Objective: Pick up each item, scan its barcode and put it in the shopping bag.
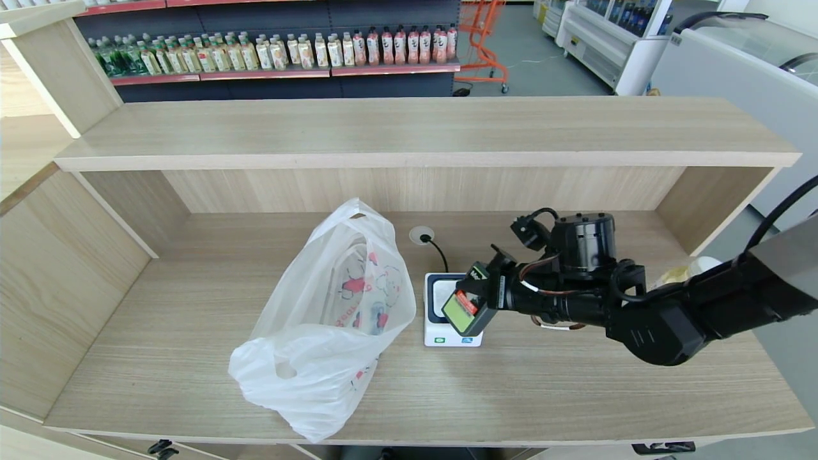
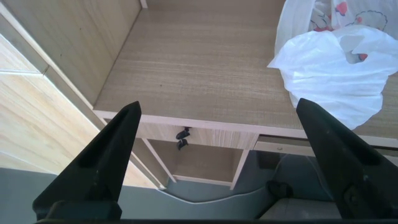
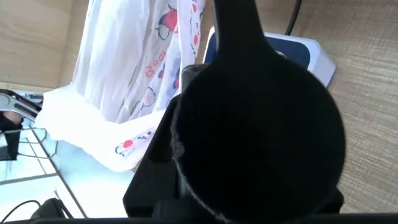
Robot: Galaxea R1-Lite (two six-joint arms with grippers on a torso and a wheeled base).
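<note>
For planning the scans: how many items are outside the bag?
2: one item in the right hand above the scanner; another behind the right arm, half hidden. Others may be hidden.

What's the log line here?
right gripper: shut on green item, at scanner | left gripper: open, empty | shopping bag: left of scanner

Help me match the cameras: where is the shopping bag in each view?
Head view: shopping bag left of centre, beside the scanner.
Left wrist view: shopping bag at the counter's front edge, beyond the open left gripper.
Right wrist view: shopping bag beside the scanner.
Shared landmark: the wooden counter.
</note>
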